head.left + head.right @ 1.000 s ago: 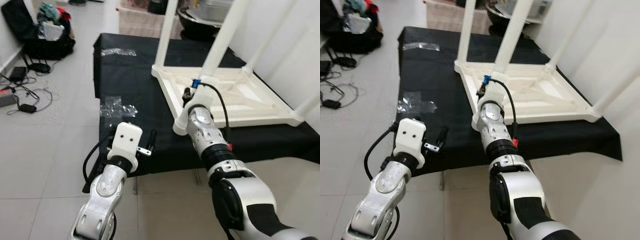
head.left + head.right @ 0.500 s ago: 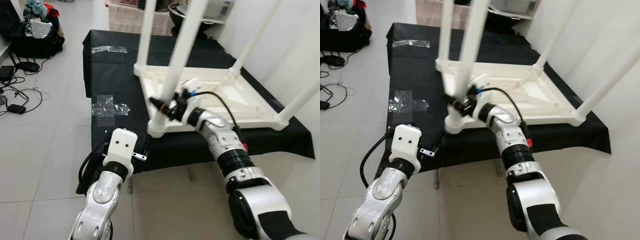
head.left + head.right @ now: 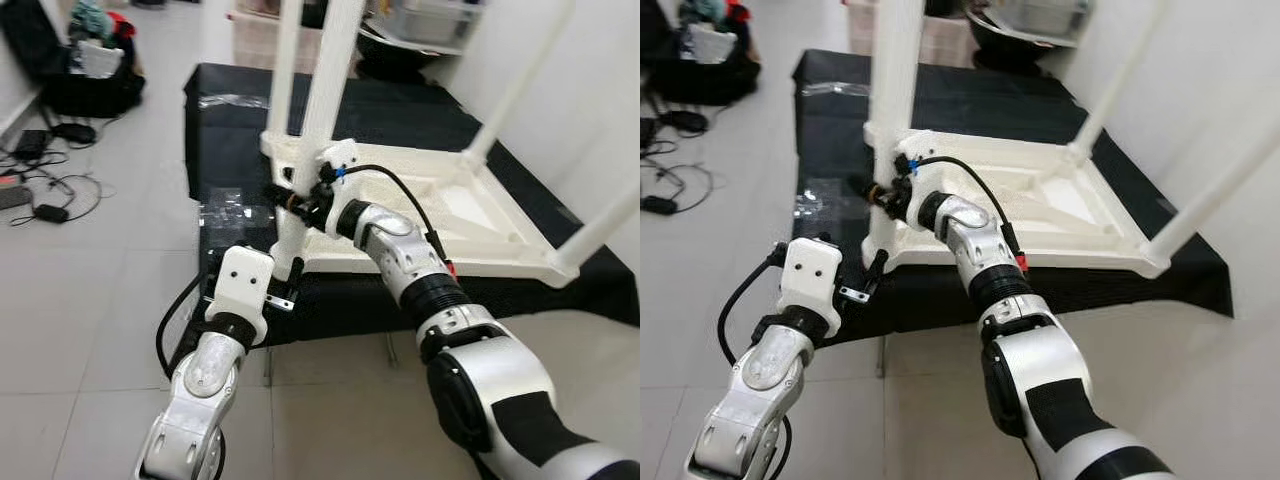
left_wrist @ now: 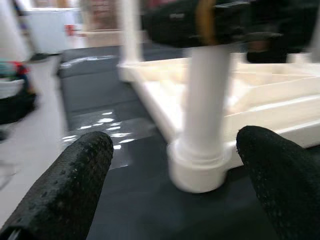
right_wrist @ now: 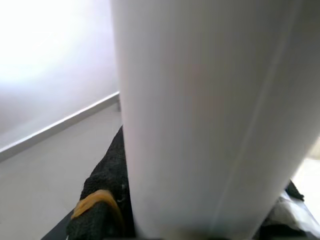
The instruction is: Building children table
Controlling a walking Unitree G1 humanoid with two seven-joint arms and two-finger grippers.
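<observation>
**Right gripper clamped on the near table leg**

Head views: the upturned white table [image 3: 440,205] lies on a black cloth [image 3: 230,130]. The right gripper [image 3: 298,197] grips the near leg [image 3: 318,110] low down.

Left wrist view: the left gripper [image 4: 175,165], fingers [image 4: 75,175] spread wide and empty, faces that leg's base.

Right wrist view: the leg [image 5: 215,115] sits against a black finger [image 5: 107,200].

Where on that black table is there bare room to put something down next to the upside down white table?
The black table has a bare strip on the robot's left of the upturned white table, broken by two patches of clear tape. The back edge behind it is bare too. The near corner is crowded: the right gripper grips the near leg, and the open left gripper waits just before it.
</observation>
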